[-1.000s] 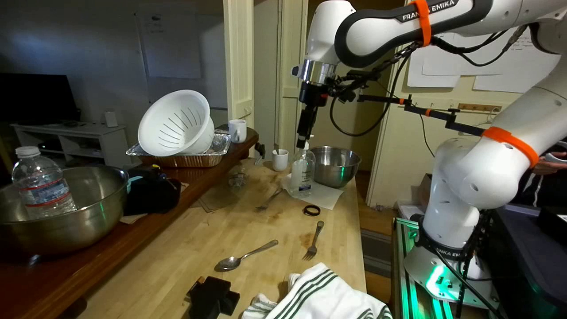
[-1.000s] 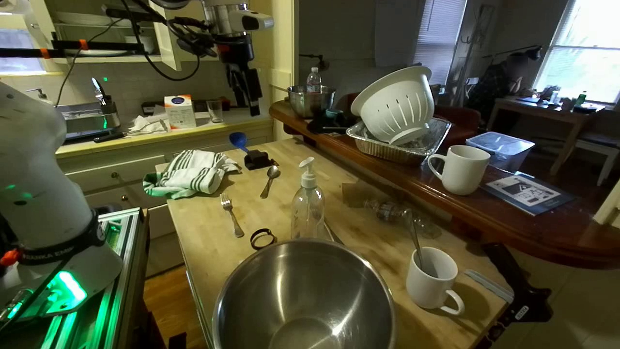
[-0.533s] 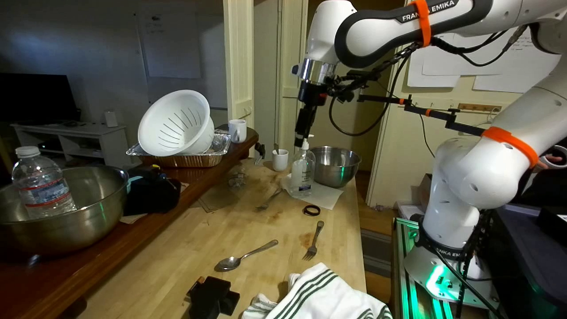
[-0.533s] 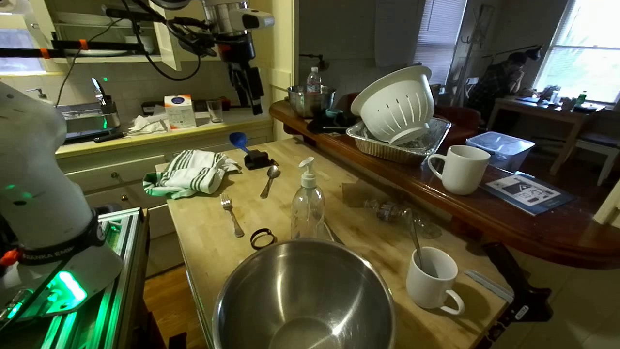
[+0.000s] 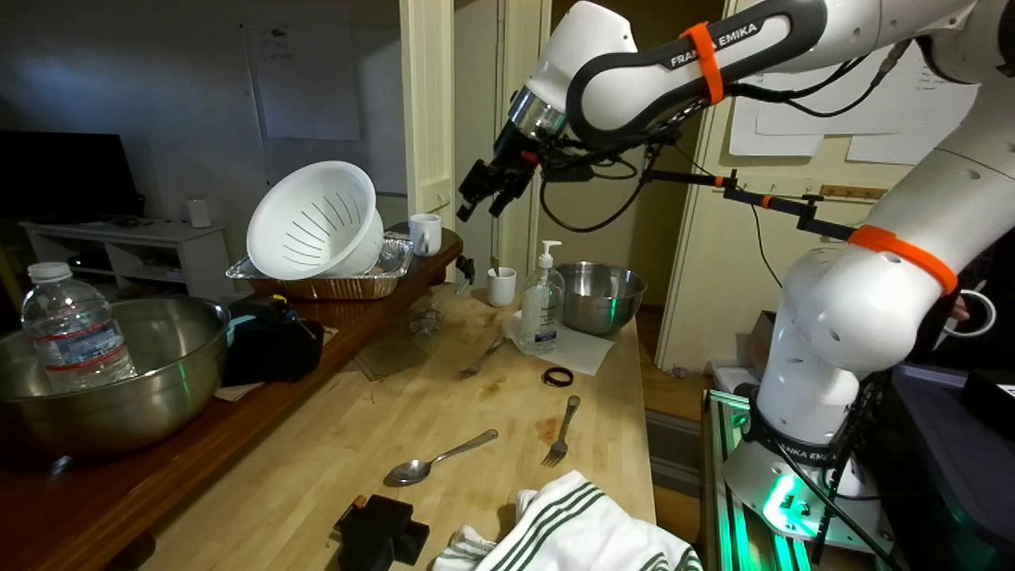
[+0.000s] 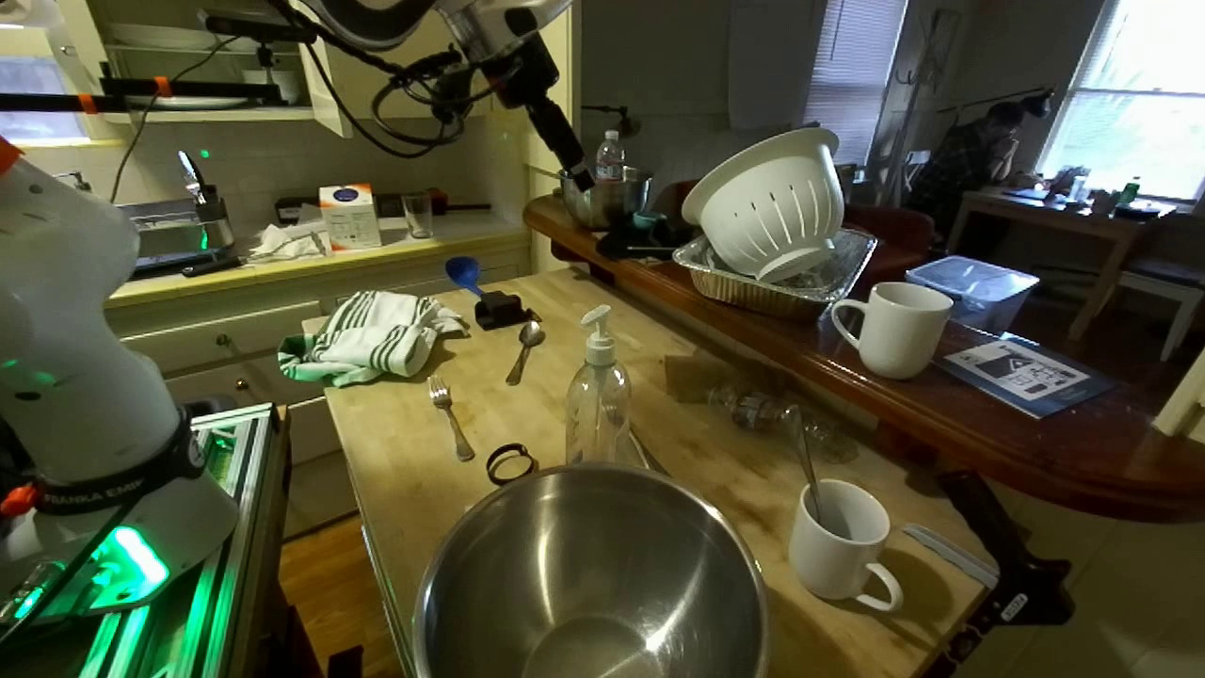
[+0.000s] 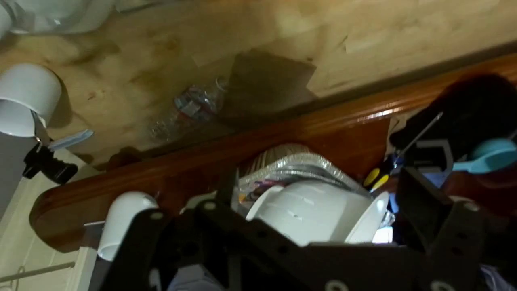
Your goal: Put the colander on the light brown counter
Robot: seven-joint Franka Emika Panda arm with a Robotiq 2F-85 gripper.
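Note:
The colander [image 5: 311,222] is white with slits. It leans tilted in a foil tray [image 5: 333,287] on the dark reddish-brown ledge. It also shows in an exterior view [image 6: 772,212] and in the wrist view [image 7: 311,210], between my fingers and beyond them. My gripper [image 5: 480,211] is open and empty, in the air to one side of the colander and apart from it. It points down at a slant towards the ledge. The light brown counter [image 5: 333,468] lies below the ledge and shows in both exterior views [image 6: 513,405].
On the counter stand a metal bowl [image 6: 593,565], a pump bottle [image 5: 541,313] and a white mug [image 5: 501,287]. A spoon [image 5: 409,473], fork [image 5: 558,450] and towel [image 5: 579,531] lie there. The ledge [image 6: 650,273] also bears a mug [image 5: 426,235] and a large bowl [image 5: 151,404].
My gripper has swung from pointing down near the pump bottle to a slant towards the ledge and colander. Its wrist has turned, and its fingers now show apart. The colander has not moved.

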